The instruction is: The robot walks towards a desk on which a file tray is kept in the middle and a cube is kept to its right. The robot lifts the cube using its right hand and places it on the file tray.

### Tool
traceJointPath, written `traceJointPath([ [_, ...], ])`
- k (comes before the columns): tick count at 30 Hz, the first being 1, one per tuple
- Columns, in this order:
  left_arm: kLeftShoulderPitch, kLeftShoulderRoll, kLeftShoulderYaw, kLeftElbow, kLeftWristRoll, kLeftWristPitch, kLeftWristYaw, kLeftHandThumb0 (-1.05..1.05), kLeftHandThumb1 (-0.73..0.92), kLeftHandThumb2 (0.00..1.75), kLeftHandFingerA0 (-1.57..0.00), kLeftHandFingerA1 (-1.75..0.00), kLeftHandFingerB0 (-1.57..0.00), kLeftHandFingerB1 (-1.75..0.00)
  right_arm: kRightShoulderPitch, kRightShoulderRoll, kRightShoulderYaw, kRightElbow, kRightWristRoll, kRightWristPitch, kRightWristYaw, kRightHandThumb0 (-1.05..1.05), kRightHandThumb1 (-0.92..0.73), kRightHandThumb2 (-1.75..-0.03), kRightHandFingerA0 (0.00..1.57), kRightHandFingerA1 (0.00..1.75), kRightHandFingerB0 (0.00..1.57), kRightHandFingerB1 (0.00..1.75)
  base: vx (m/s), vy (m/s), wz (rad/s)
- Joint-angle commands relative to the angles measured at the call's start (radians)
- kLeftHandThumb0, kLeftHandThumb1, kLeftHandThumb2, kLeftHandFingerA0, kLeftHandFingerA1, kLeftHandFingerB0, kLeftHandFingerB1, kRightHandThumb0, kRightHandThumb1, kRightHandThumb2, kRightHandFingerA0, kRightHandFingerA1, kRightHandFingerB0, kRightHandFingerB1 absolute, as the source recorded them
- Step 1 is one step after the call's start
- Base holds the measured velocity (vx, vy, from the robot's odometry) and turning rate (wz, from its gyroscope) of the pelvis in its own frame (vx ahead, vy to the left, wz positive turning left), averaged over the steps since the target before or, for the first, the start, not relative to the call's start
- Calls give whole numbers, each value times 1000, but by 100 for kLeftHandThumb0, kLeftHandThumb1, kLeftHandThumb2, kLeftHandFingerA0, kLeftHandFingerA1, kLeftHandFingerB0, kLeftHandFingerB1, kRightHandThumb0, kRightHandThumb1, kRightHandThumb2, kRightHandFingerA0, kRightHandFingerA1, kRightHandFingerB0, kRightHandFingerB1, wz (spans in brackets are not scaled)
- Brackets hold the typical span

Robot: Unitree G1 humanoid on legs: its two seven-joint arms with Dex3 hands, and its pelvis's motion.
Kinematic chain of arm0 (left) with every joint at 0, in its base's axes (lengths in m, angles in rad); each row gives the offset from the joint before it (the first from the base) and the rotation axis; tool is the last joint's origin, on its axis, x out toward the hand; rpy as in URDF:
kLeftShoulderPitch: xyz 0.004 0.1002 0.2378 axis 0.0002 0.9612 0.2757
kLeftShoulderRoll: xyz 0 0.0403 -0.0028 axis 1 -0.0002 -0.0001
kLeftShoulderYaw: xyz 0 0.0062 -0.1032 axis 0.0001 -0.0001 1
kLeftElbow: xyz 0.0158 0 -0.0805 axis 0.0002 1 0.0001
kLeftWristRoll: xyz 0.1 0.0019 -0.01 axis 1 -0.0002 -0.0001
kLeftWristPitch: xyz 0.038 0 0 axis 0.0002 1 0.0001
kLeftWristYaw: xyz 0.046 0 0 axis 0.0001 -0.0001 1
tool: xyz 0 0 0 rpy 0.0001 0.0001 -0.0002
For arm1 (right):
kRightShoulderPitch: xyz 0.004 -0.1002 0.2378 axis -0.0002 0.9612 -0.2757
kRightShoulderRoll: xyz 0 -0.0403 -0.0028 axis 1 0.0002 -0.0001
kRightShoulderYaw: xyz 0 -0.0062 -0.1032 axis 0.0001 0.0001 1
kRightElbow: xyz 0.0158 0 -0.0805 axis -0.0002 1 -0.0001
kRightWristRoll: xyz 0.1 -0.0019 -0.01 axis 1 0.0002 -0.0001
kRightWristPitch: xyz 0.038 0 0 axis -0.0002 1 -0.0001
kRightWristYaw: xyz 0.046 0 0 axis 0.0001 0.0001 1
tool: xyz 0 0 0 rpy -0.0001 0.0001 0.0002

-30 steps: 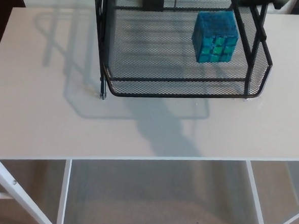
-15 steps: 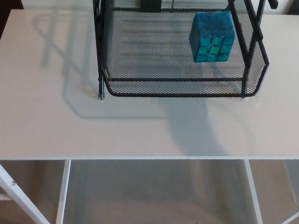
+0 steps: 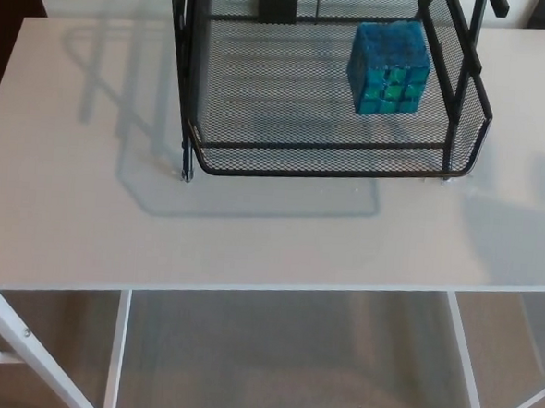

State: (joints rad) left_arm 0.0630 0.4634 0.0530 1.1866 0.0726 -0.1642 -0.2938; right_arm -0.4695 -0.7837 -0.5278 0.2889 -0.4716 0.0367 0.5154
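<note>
Fingers out of frame, can't tell their state; cube (image 3: 389, 68) in tray (image 3: 330, 173) looks light, rigid, slick, so grip opposite flat faces.

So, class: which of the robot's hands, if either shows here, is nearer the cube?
Neither left nor right can be named: no hand is in view. The cube sits alone in the file tray, toward its right side.
</note>
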Motion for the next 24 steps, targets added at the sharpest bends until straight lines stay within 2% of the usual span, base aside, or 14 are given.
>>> traceJointPath([
  [1, 52, 43, 40, -3, -30, -29, -5, -94, 92, 70, -49, -85, -26, -75, 496, 388, -769, 299, 381, 122, -624, -74, -74, -96, 37, 82, 0, 8, 0, 0, 0],
  [6, 46, 35, 54, 3, -43, -15, 8, -96, 69, 108, -50, -82, -27, -72, 513, 440, -805, 224, 333, 345, -580, -62, -76, -62, 44, 94, 0, 0, 0, 0, 0],
  [8, 53, 37, 53, 4, -40, -33, 7, -96, 92, 70, -51, -87, -24, -77, 526, 432, -791, 276, 339, 302, -596, -78, -52, -85, 61, 107, 0, 10, 0, 0, 0],
  [9, 52, 39, 54, 6, -41, -24, 4, -98, 68, 110, -52, -84, -24, -73, 554, 403, -717, 361, 289, 300, -606, -68, -78, -65, 71, 107, 0, 0, 0, 0, 0],
  [11, 46, 38, 54, 8, -40, -10, 4, -97, 68, 109, -50, -83, -24, -73, 554, 390, -758, 418, 366, 294, -545, -72, -63, -91, 52, 85, 0, 12, 0, 0, 0],
  [12, 45, 31, 55, 10, -42, -8, 6, -97, 92, 70, -49, -88, -21, -79, 568, 391, -744, 393, 364, 314, -477, -73, -61, -86, 31, 73, 0, 1, 0, 0, 0],
  [13, 31, 27, 59, 13, -46, -1, 5, -96, 92, 69, -48, -88, -23, -78, 556, 411, -783, 330, 370, 405, -459, -61, -54, -88, 34, 73, 3, 39, 0, 0, 0],
  [15, 31, 25, 65, 11, -50, -2, 3, -96, 69, 108, -49, -82, -26, -73, 553, 427, -760, 322, 337, 390, -497, -47, -65, -61, 55, 98, 1, 25, 0, 0, 0],
  [16, 27, 22, 70, 14, -55, 9, 4, -95, 92, 68, -49, -88, -23, -77, 548, 434, -761, 325, 330, 380, -521, -48, -49, -85, 44, 81, 0, 25, 0, 0, 0],
  [19, 25, 23, 60, 23, -38, -8, 11, -96, 92, 70, -49, -90, -21, -80, 543, 445, -720, 357, 288, 316, -583, -38, -48, -79, 50, 83, 0, 15, 0, 0, 0],
  [20, 25, 26, 56, 23, -33, -9, 16, -96, 92, 73, -50, -87, -23, -77, 571, 448, -688, 345, 278, 327, -513, -39, -62, -57, 50, 90, 30, 71, 0, 0, 0],
  [21, 22, 26, 59, 26, -36, -4, 12, -97, 69, 110, -49, -83, -23, -73, 570, 471, -721, 279, 309, 405, -469, -37, -60, -57, 52, 80, 53, 67, 0, 0, 0],
  [22, 22, 26, 61, 23, -36, 2, 15, -98, 92, 70, -49, -90, -21, -82, 588, 468, -712, 270, 316, 431, -417, -37, -59, -57, 45, 69, 61, 62, 0, 0, 0],
  [24, 28, 26, 62, 12, -35, -5, 9, -96, 92, 71, -49, -88, -24, -79, 584, 448, -709, 256, 324, 558, -354, -29, -54, -56, 38, 64, 56, 58, 0, 0, 0],
])
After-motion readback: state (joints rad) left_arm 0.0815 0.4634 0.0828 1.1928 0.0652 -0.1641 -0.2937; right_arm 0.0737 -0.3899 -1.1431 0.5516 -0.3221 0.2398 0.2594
